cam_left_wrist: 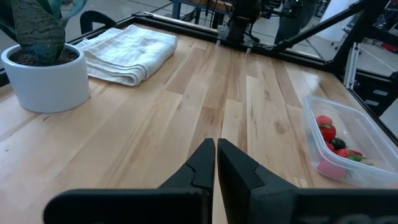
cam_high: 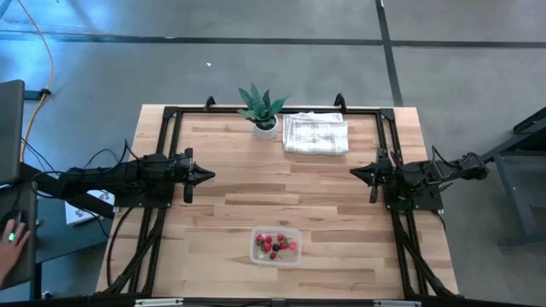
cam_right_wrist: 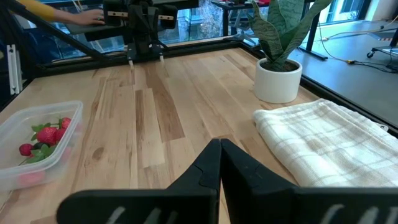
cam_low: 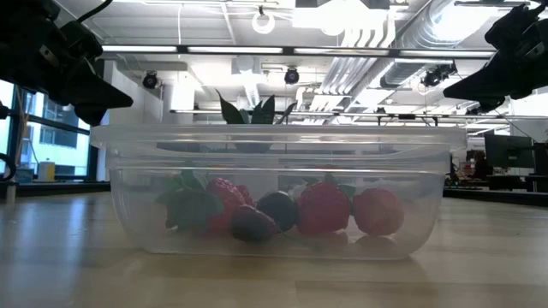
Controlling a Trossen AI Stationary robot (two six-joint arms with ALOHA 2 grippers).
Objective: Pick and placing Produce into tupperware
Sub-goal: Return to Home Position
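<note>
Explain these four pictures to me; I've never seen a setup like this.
Two dark robot arms work at a wooden table. One picture looks straight down from above, one sits level with the tabletop, and two come from cameras on the arms' wrists. The left tool and the right tool hang at opposite sides, both shut and holding nothing. On the table are a clear tupperware with the produce inside, a potted plant and a folded cloth beside it.

Produce (cam_high: 276,244) inside tupperware (cam_high: 257,251), near table front edge; claws well apart.
</note>
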